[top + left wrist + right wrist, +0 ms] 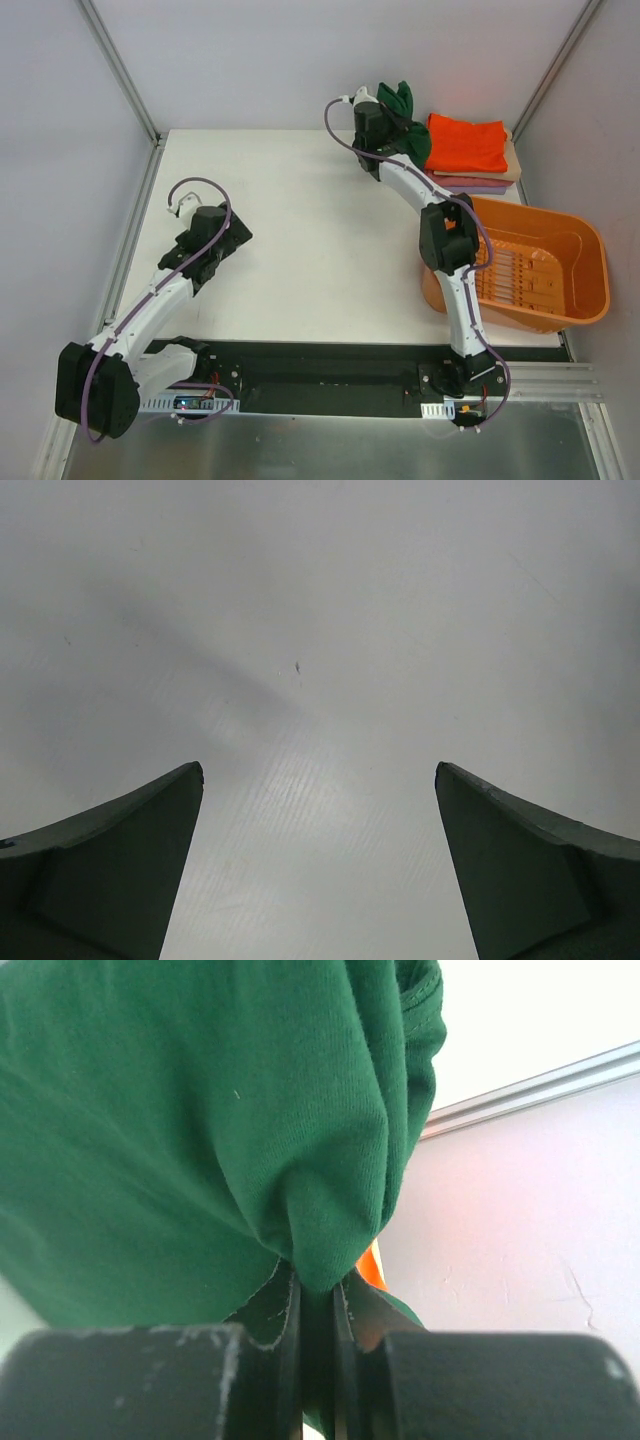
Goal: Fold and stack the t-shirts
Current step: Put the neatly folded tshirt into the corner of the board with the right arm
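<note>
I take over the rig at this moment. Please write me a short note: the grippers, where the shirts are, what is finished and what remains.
Left gripper: open, holding nothing, over bare table.
Right gripper: shut on the green shirt, which hangs folded in the air at the back, just left of the stack.
Stack: orange shirt on top, tan shirt, pink-red shirt and lavender shirt under it, all folded.
Done: four shirts folded and stacked.
Left: put the folded green shirt on the stack.
</note>
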